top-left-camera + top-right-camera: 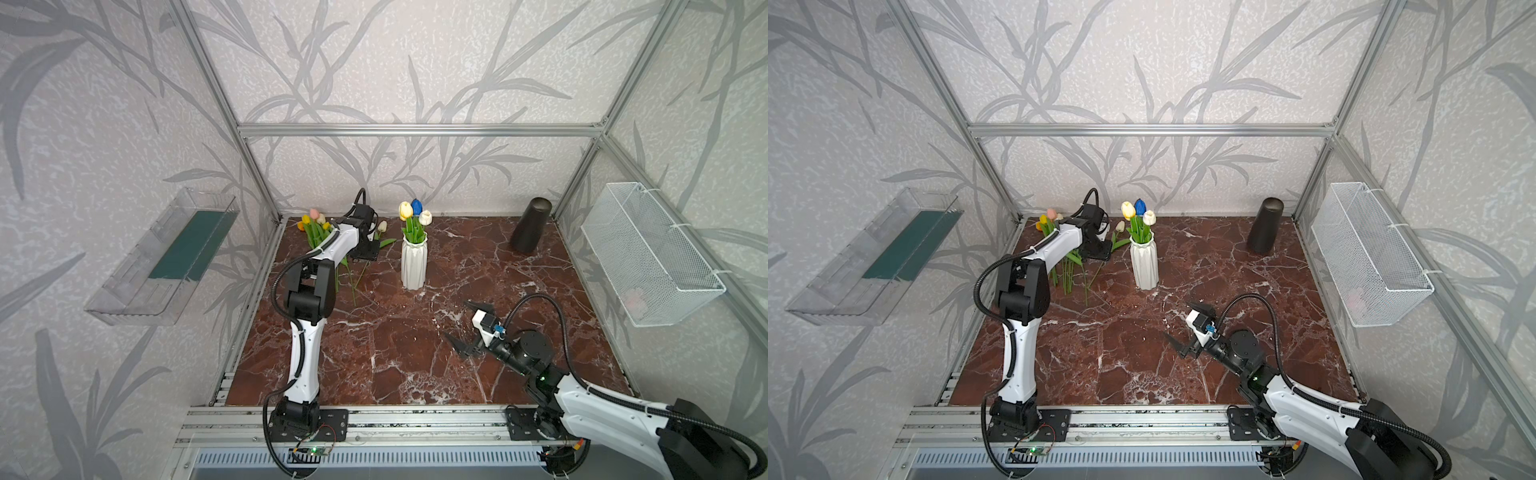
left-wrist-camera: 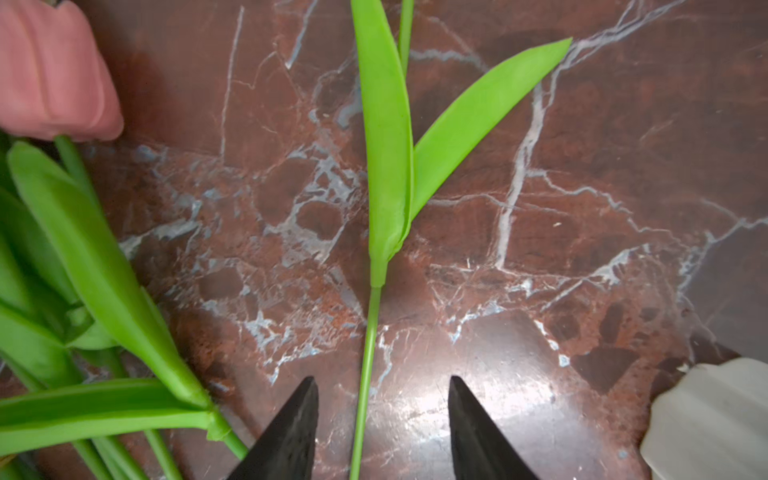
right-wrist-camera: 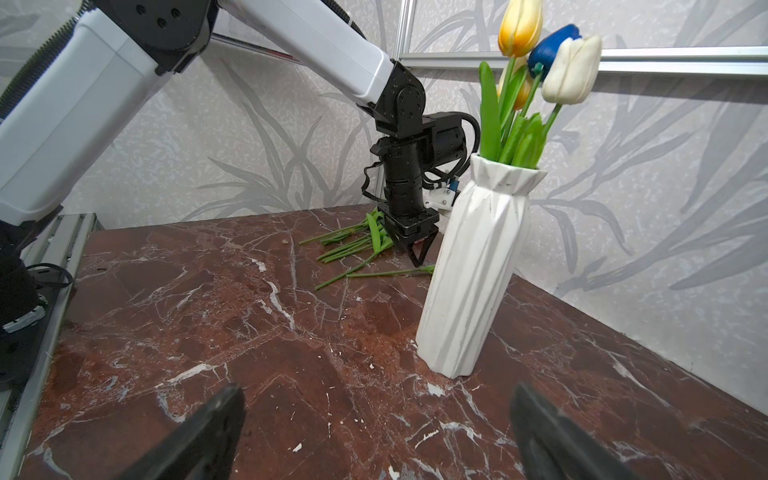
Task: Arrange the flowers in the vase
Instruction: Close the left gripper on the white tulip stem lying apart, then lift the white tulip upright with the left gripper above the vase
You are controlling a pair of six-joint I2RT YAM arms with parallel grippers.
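Observation:
A white ribbed vase (image 1: pixel 413 266) (image 1: pixel 1144 266) (image 3: pixel 469 270) stands at the table's back middle. Four flowers (image 1: pixel 415 214), two yellow, one blue and one white, stand in it. More flowers (image 1: pixel 316 230) lie in a loose pile at the back left, among them a pink head (image 2: pixel 50 70). My left gripper (image 2: pixel 382 378) points down beside the pile, open. Its jaws straddle one thin green stem (image 2: pixel 365 395) that lies on the table, without touching it. That tulip's white head (image 1: pixel 381 226) shows behind the wrist. My right gripper (image 1: pixel 455 318) (image 3: pixel 377 387) hovers in front of the vase, open wide and empty.
A tall dark container (image 1: pixel 532 226) stands at the back right. A white wire basket (image 1: pixel 648 253) hangs on the right wall and a clear plastic tray (image 1: pixel 166 257) on the left wall. The vase's base (image 2: pixel 715 415) sits close beside the left gripper.

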